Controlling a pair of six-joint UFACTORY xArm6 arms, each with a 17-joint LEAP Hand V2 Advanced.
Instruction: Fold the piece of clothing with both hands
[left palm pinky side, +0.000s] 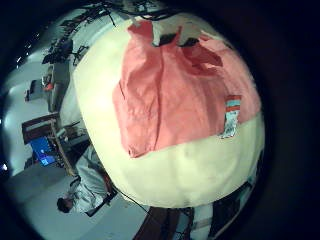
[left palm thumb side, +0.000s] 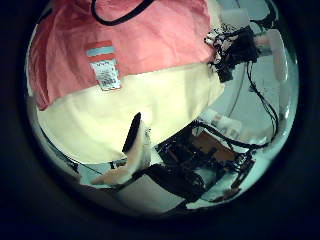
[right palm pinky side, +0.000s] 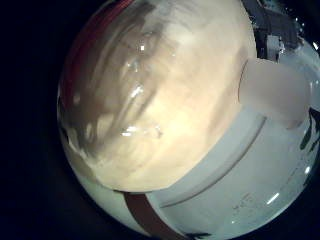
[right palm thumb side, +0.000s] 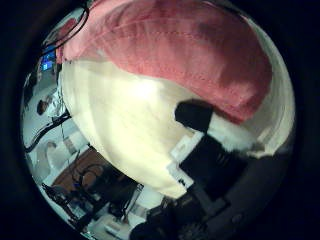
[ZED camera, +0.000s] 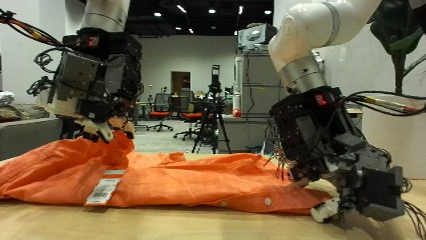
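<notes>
Barely begun: crumpled orange cloth garment (ZED camera: 173, 178) unfolded on desk; left hand (ZED camera: 91, 88) pinching far edge, right hand (ZED camera: 349, 175) curled, empty.

The pale wooden bench (ZED camera: 53, 222) lies bare along its front strip, open to a hand, apart from the right hand (ZED camera: 349, 180), which sits low at that edge with its fingers curled at the cloth's hem. Behind the strip, the crumpled orange cloth garment (ZED camera: 173, 175) spreads across the bench as a low mound, its white care label (ZED camera: 104, 190) lying on top. The left hand (ZED camera: 100, 95) pinches a raised peak of the cloth, and the air between the two arms above the cloth is open.
</notes>
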